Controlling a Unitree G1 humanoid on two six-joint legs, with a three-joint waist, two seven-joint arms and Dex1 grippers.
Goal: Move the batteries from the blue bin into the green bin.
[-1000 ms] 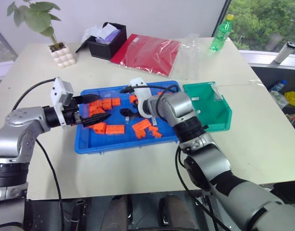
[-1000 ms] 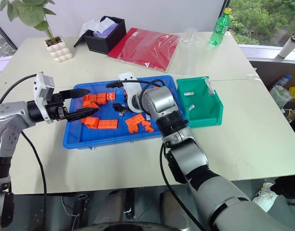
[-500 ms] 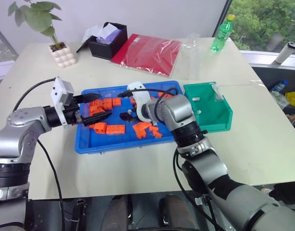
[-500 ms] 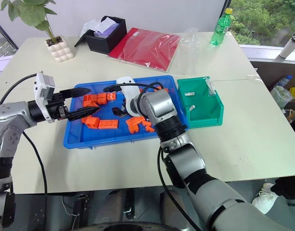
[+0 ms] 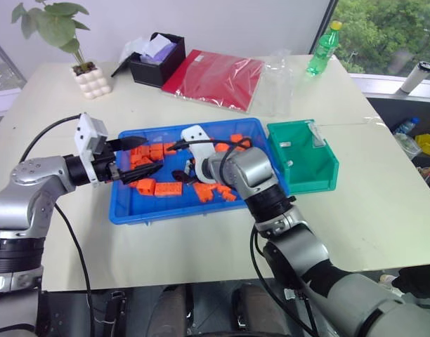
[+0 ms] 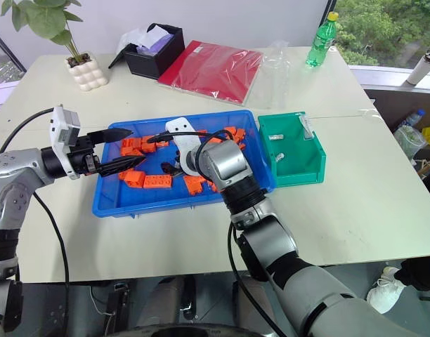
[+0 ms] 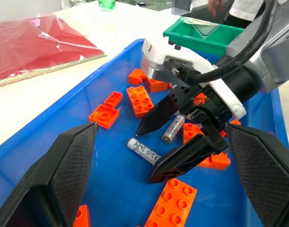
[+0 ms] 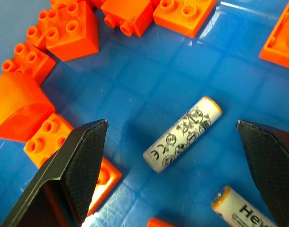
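Pale surface [image 5: 383, 203] carrying the blue bin [image 5: 124, 209] with the green bin [image 5: 326, 172] touching or just beside its right end. Right gripper [image 7: 151, 153] lowered into the middle of the blue bin, its black fingers [image 7: 158, 114] spread wide and holding nothing; in the left wrist view their tips stand on either side of one battery [image 7: 143, 151] lying flat on the bin floor, apart from it. A second battery [image 7: 173, 128] lies just beside the first, near the upper finger. The right wrist view shows the same first battery [image 8: 182, 134] between the two open fingers [image 8: 71, 165], with the end of another [image 8: 236, 205] close by. Orange blocks [image 5: 167, 188] lie scattered around both. Left gripper [image 5: 141, 160] held over the left part of the blue bin, roughly level, fingers parted and empty. A few small pale pieces [image 6: 277, 157] lie in the green bin; whether they are batteries cannot be told. Behind the bins: red folder [image 5: 213, 77], black box [image 5: 156, 60], potted plant [image 5: 85, 67], green bottle [image 5: 322, 48].
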